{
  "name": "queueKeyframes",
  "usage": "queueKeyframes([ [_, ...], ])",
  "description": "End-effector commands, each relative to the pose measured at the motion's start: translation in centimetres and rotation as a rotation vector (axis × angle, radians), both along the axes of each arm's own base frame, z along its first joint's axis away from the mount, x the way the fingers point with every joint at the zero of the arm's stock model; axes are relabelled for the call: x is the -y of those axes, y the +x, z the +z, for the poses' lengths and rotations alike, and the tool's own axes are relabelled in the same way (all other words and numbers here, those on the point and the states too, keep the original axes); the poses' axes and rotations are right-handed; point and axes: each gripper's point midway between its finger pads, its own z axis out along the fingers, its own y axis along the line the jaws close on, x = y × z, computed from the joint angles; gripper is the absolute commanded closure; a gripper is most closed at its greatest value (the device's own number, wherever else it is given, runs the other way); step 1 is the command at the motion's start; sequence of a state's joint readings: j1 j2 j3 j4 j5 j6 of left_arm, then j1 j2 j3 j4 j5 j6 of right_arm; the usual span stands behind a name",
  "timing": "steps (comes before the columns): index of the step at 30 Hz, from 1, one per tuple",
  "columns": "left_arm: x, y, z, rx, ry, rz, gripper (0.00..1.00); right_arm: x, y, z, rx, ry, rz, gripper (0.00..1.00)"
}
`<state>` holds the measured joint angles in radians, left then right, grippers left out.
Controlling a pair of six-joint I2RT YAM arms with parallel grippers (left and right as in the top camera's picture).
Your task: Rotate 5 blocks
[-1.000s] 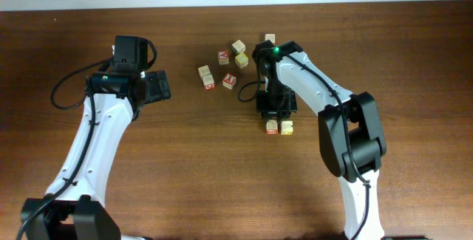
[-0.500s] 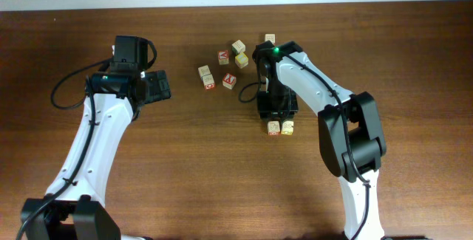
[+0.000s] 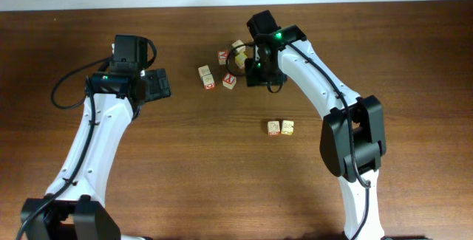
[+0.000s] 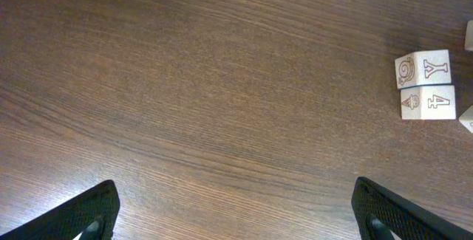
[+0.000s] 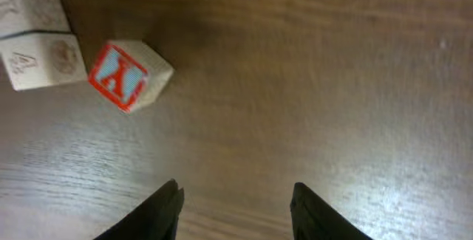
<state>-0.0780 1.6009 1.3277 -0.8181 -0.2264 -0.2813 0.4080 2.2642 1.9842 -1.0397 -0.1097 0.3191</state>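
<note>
Right hand (image 5: 235, 196) is hovering part-open and empty beside the blocks (image 3: 205, 72) on the surface (image 3: 222, 173) — better to be centring over the red block (image 5: 129, 74), fingers (image 5: 164, 207) squared to its faces. Left hand (image 4: 233, 199) is hanging wide.

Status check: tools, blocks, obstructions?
Open, empty: left tool, off to the left; right tool, beside red-faced block. A block pair sits apart. Nothing in the way.

pale matt wooden blocks (image 3: 274, 127), dark grained wood table (image 3: 185, 173), faint sheen
</note>
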Motion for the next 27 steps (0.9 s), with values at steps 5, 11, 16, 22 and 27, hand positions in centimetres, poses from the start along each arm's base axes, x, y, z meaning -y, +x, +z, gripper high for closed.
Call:
queueKeyframes([
  [5,-0.3,1.3,3.3,0.067,0.005,0.021,0.01,-3.0,2.1,1.1,0.089,0.074,-0.075,0.49],
  [11,-0.4,0.7,7.6,0.068,0.005,0.022,0.01,-6.2,3.3,2.0,0.166,0.142,-0.156,0.48],
  [16,-0.5,-0.7,10.1,0.050,0.006,0.021,0.01,-6.4,3.9,0.8,0.183,0.123,-0.198,0.47],
  [22,-0.6,-2.0,11.7,0.077,0.004,0.021,0.01,-6.6,4.1,-1.8,0.150,0.119,-0.224,0.43],
  [27,-0.7,-3.3,14.8,0.169,-0.002,0.023,0.01,-6.7,4.4,-2.5,0.156,0.120,-0.232,0.41],
])
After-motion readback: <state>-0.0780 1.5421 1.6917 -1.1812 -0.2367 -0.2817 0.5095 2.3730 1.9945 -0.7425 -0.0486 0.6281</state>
